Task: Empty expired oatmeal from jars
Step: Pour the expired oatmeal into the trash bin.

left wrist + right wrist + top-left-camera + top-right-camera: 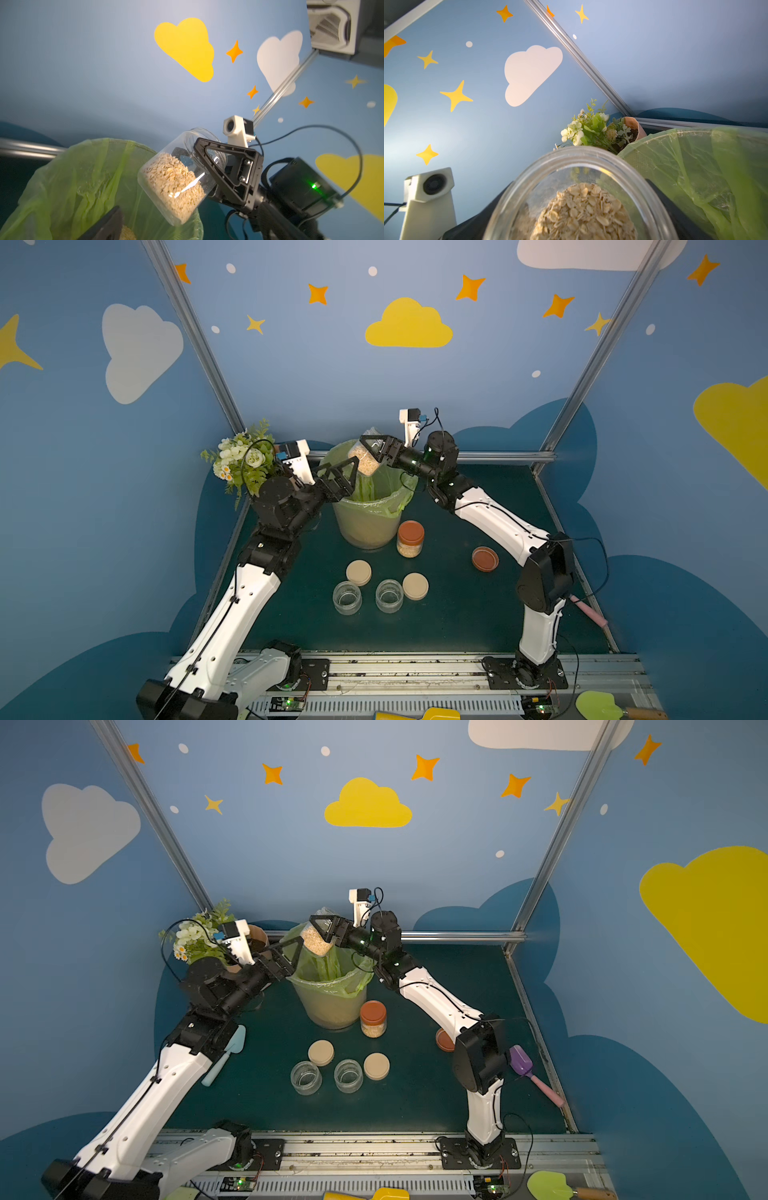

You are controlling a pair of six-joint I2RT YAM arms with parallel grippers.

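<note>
Left wrist view shows the open jar clenched in the right jaws, tilted above the green-bagged bin; the left jaws stand spread and empty, just beside the bin's rim. That jar's long axis slants with the neck uppermost and the oatmeal settled at the low end; the pour, I judge, turns on rolling the neck down toward the bag.

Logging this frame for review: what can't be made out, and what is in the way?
Bin contents: both top views, under green bag folds and the held jar.
Loose orange lid: a top view, mostly behind the right arm.
Pink-handled scoop: a top view, head behind the right arm.
Held jar's near end: right wrist view, cut off by the frame edge, blurred.
</note>
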